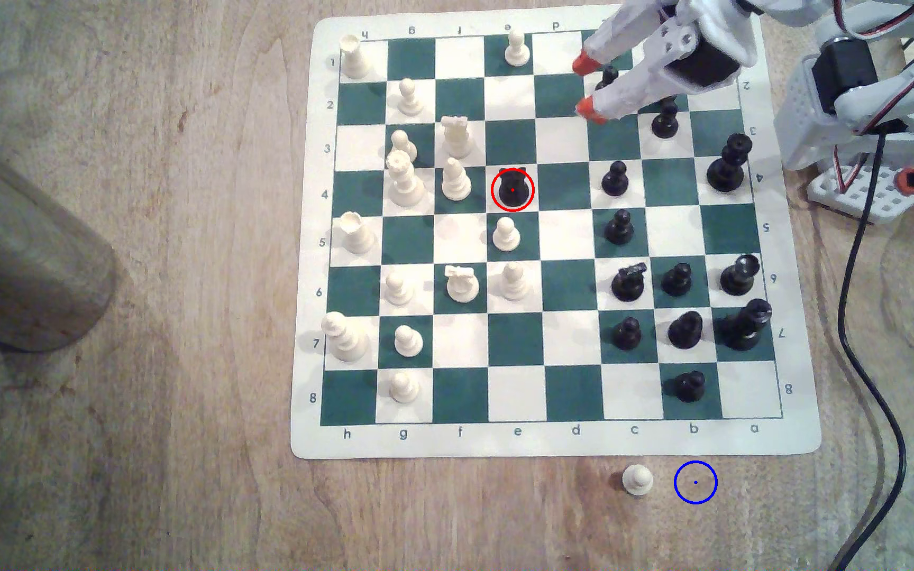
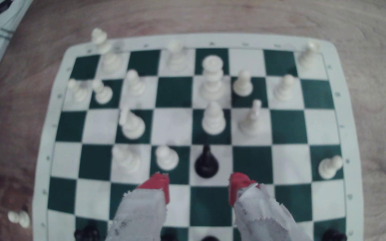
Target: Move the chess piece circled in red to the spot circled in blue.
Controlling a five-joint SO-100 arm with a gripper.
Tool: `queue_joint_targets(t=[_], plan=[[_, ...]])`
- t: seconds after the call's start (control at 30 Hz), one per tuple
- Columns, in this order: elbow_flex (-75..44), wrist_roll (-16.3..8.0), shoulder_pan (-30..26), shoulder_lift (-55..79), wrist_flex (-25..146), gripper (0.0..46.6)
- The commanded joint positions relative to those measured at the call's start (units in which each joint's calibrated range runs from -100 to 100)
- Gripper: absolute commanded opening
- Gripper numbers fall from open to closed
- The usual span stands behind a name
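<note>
In the exterior view the black knight (image 1: 512, 189) stands upright on square e4 of the chessboard (image 1: 553, 439), squat with small ear points, ringed in red. The blue ring (image 1: 695, 482) marks bare wood below the board, beside a white pawn (image 1: 637, 479). The gripper (image 1: 585, 85) hovers near c2, jaws wide, empty

In the wrist view its red-tipped gripper (image 2: 199, 188) gapes just short of the knight (image 2: 206, 163), touching nothing

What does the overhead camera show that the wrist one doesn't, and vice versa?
Exterior view: the red ring on the black knight, the blue-ringed spot on bare wood, a black cable. Wrist view: a close look past the open gripper and its red fingertips toward the knight. Both: the chessboard and the white pawn standing off it.
</note>
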Motion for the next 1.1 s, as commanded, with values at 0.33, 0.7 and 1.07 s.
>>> queue_joint_targets(t=[0.33, 0.7, 1.07], plan=[[-3.8, -2.4, -2.6, 19.4, -12.3, 19.4], [6.4, -0.7, -3.4, 21.3, -25.3, 13.7], [10.0, 0.6, -0.9, 27.5, -30.3, 16.5]])
